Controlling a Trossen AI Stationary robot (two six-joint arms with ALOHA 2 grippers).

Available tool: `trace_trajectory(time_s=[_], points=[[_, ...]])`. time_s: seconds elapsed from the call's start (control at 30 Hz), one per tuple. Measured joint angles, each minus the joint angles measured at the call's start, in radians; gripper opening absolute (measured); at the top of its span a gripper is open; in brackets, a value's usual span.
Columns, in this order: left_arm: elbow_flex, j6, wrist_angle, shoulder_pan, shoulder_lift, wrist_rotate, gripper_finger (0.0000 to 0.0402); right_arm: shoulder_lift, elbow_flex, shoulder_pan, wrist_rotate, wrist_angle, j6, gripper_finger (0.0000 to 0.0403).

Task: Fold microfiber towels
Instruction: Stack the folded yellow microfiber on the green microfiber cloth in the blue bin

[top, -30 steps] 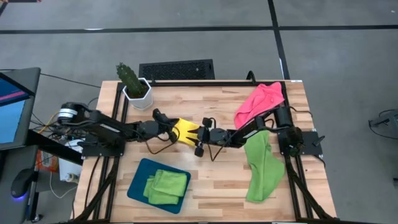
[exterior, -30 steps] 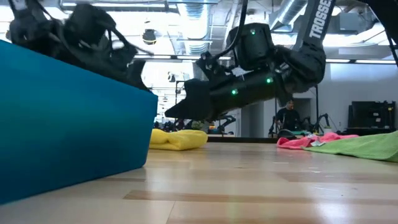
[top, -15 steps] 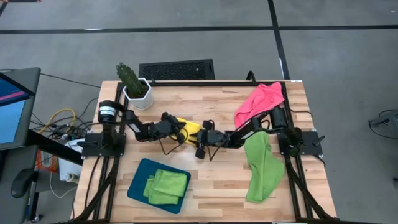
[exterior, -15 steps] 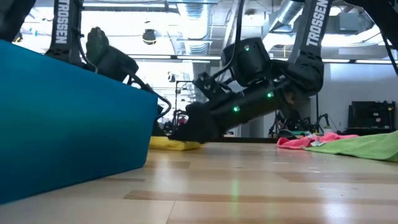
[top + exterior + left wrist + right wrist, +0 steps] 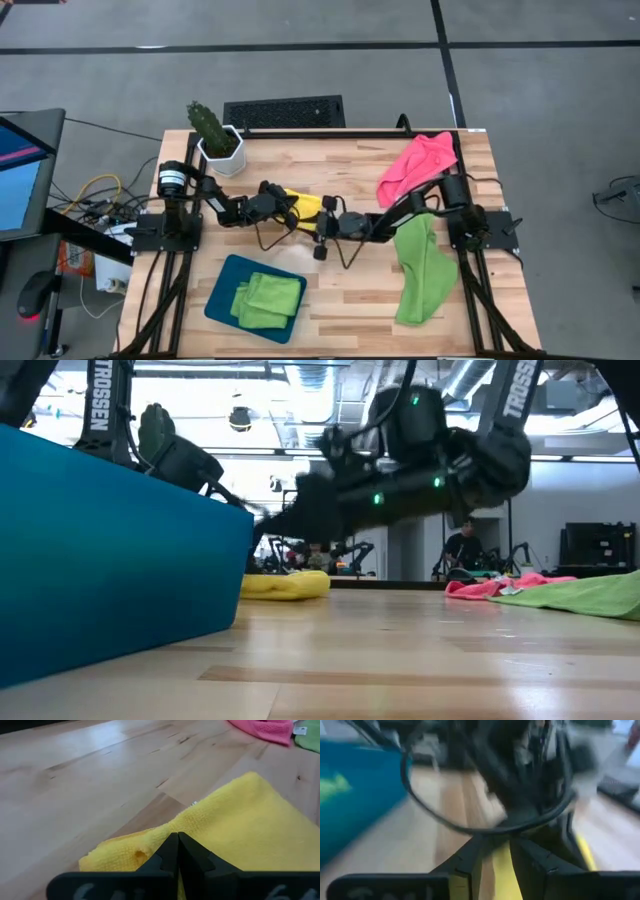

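The yellow towel (image 5: 308, 204) lies bunched on the table's middle, resting on its underside (image 5: 285, 585). My left gripper (image 5: 292, 211) reaches in from the left and is shut at the towel's left edge (image 5: 177, 837). My right gripper (image 5: 321, 222) hovers just right of the towel, raised off it, with its fingers apart (image 5: 502, 862); the view past them is blurred. A pink towel (image 5: 420, 162) lies crumpled at the far right. A lime green towel (image 5: 418, 268) lies spread along the right side. My left gripper rests its shut, empty fingertips on the yellow towel. The fingers come slanting down from the table's left. The towel lies slack on the table.
A dark teal tray (image 5: 222, 300) at the near left holds folded lime green towels (image 5: 268, 300); its wall (image 5: 110, 550) fills the low view's left. A potted cactus (image 5: 212, 132) stands at the far left. Bare wood lies between the tray and the green towel.
My left gripper has come down onto the yellow towel's left edge and kept shut. My right gripper dipped onto the towel, then lifted off it. The towel still lies bunched between the grippers on the table.
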Motion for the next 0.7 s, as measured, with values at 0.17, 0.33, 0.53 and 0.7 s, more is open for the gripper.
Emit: trace_trajectory(time_s=[0.17, 0.33, 0.53, 0.7], points=[[-0.001, -0.007, 0.017, 0.000, 0.001, 0.000, 0.0000, 0.076, 0.013, -0.033, 0.002, -0.034, 0.073, 0.0117], [-0.002, -0.005, 0.028, 0.000, 0.002, 0.000, 0.0000, 0.085, 0.009, -0.062, -0.029, -0.083, 0.137, 0.0117], [-0.002, -0.005, 0.029, 0.001, 0.002, -0.001, 0.0000, -0.083, -0.062, -0.072, 0.072, -0.051, 0.030, 0.0117], [-0.002, -0.005, 0.037, 0.001, 0.003, -0.002, 0.0000, -0.107, -0.108, -0.132, 0.062, -0.051, 0.028, 0.0117]])
